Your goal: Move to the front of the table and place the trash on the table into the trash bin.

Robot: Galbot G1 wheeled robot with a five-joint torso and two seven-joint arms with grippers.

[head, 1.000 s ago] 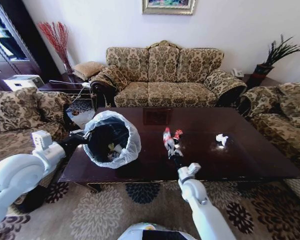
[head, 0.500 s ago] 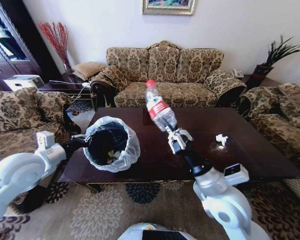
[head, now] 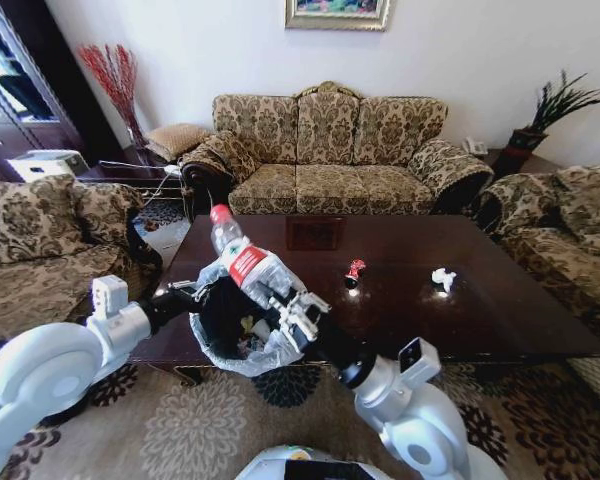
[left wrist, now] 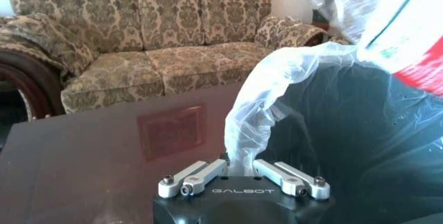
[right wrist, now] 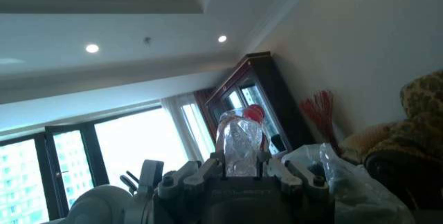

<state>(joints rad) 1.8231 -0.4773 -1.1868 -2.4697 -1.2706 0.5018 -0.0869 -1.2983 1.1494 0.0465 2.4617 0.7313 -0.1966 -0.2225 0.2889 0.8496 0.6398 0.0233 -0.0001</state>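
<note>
bottle [head: 248,262] in right gripper [head: 298,316] above trash bin [head: 225,345], left gripper [left wrist: 240,172] on liner

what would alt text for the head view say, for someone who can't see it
The right gripper holds a clear bottle with a red label, tilted, over the bin, which the left gripper holds by its bag rim at the table front. A red wrapper and a white tissue lie on the table, sofas around it.
</note>
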